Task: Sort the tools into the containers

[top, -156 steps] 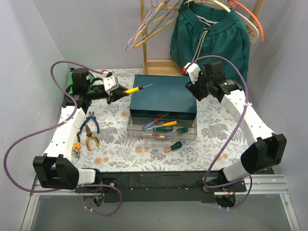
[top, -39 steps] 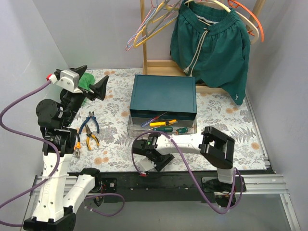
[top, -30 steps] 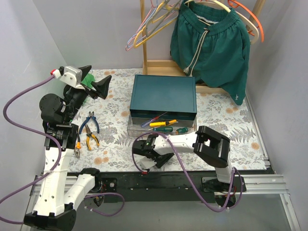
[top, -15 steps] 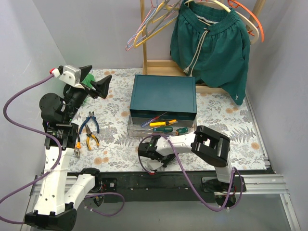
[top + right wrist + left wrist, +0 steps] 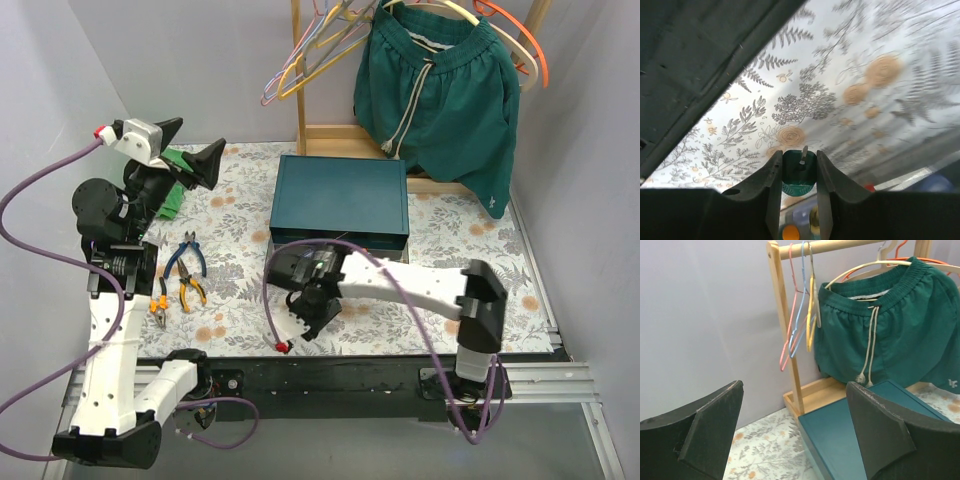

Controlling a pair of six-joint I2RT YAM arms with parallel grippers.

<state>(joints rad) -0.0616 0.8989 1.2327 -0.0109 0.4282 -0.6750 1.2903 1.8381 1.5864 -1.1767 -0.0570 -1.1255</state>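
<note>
**Right claw holds a stubby screwdriver by the box; pliers wait unsorted**

The right claw (image 5: 799,159) is pinched narrow on a short green-handled screwdriver (image 5: 799,176), low over the floral tabletop (image 5: 245,300) just in front of the dark teal rectangular box (image 5: 340,195). The arm hides the clear drawers, so what they already hold cannot be told. The left claw (image 5: 795,435) hangs wide and empty, raised well apart. Left of the box lie orange-and-black-handled pliers (image 5: 190,290) on the tabletop, so sorting looks only partway done.

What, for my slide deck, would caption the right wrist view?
Right gripper grips a green-handled screwdriver over the floral table cover.
</note>
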